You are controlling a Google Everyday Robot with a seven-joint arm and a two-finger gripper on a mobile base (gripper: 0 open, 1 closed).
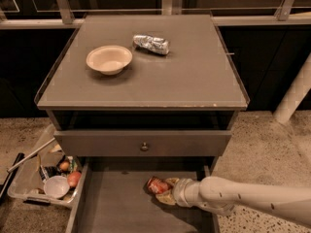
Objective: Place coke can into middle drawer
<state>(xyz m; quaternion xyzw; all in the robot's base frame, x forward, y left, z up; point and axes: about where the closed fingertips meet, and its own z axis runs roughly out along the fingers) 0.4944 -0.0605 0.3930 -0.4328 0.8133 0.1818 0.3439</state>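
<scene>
The coke can (156, 185), small and red, lies on the grey floor of the open middle drawer (116, 208), toward its back right. My gripper (167, 191) reaches in from the right on a white arm and its fingers sit around the can's right end, low over the drawer floor. The can's right end is partly hidden by the fingers.
A cream bowl (109, 58) and a silver-grey can (151, 43) sit on the cabinet top. A closed drawer front with a round knob (144, 146) is above the open drawer. A clear bin (46, 176) of items stands on the floor at left. A white post (294, 93) is at right.
</scene>
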